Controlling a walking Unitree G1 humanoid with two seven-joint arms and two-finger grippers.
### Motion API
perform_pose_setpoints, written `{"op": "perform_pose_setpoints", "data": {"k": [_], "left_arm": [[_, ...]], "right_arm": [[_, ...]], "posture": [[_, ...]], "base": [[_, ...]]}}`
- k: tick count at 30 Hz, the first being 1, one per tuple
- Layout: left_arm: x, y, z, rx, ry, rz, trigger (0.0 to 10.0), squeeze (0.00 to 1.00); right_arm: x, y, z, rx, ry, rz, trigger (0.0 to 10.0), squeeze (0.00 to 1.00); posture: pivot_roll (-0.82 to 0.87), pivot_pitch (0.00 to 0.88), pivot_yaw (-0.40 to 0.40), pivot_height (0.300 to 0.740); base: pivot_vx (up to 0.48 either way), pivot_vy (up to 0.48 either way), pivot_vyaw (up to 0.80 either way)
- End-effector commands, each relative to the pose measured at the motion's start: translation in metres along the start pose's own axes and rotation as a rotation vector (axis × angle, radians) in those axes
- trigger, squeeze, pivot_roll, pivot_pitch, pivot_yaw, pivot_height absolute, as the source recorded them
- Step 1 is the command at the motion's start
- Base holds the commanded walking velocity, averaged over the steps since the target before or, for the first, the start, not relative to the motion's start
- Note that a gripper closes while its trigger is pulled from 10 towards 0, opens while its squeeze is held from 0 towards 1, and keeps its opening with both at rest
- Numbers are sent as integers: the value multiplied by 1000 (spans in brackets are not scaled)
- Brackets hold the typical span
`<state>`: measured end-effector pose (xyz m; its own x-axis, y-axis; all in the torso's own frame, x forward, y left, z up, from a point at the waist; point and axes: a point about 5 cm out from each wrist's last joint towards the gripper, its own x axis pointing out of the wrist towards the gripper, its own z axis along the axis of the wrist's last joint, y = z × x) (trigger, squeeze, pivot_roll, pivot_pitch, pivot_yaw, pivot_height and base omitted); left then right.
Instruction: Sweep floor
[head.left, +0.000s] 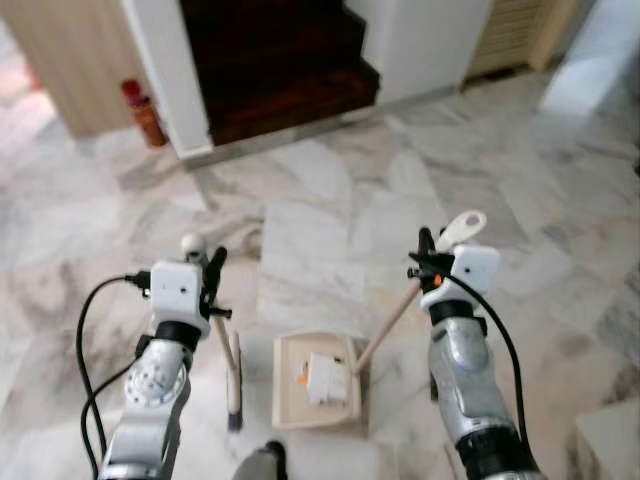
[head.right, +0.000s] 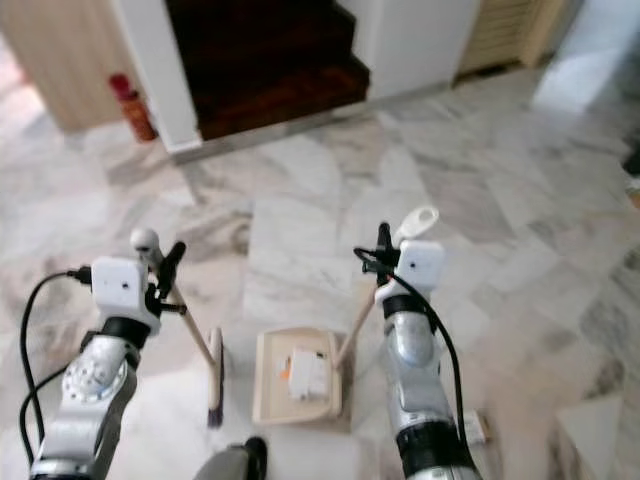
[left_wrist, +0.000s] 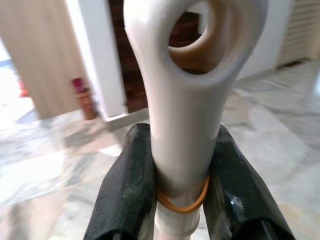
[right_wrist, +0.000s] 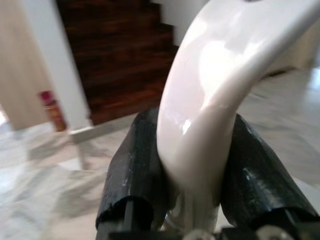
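The marble floor (head.left: 330, 220) spreads wide in front of the robot, up to the dark wooden stairs (head.left: 280, 70) and a white wall. A red bottle (head.left: 143, 112) stands near the wall corner, well apart from the work.

On the floor between the two arms lies the beige dustpan (head.left: 290, 390), with a small white box (head.left: 327, 378) already inside it. The pan's long handle rises to the right gripper (head.left: 428, 262), whose fingers (right_wrist: 135, 170) are clamped on the white top end of it. Just beside the pan, on its left, the broom (head.left: 233, 385) has its dark bristles down on the floor. The left gripper (head.left: 208, 275) is closed tight around the broom's white handle end, below the hanging hole.

I judge the collecting step is in hand: the box seems caught. The next move probably calls for carrying the loaded pan and the broom along, without tipping the pan.
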<state>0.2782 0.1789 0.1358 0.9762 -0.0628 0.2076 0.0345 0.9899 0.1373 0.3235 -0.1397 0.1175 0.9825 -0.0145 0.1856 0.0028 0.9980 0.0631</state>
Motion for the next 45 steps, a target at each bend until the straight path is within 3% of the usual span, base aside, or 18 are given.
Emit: {"op": "perform_pose_setpoints", "data": {"k": [1,11,35,45], "left_arm": [[1,-1,8,15,-36,0,10000,0],[0,-1,7,15,-31,-1,10000,0],[1,-1,5,3,-14,2,10000,0],[1,-1,5,1,-11,-1,10000,0]], "right_arm": [[3,-2,10,11,-45,-4,10000,0],[2,0,9,12,-40,0,10000,0],[2,2,7,38,-28,8,10000,0],[2,2,6,36,-26,8,10000,0]], "posture": [[137,174,-33,740],[137,176,-31,740],[141,170,-28,740],[140,163,-26,740]], "base": [[0,0,619],[0,0,604],[0,0,0],[0,315,0]]}}
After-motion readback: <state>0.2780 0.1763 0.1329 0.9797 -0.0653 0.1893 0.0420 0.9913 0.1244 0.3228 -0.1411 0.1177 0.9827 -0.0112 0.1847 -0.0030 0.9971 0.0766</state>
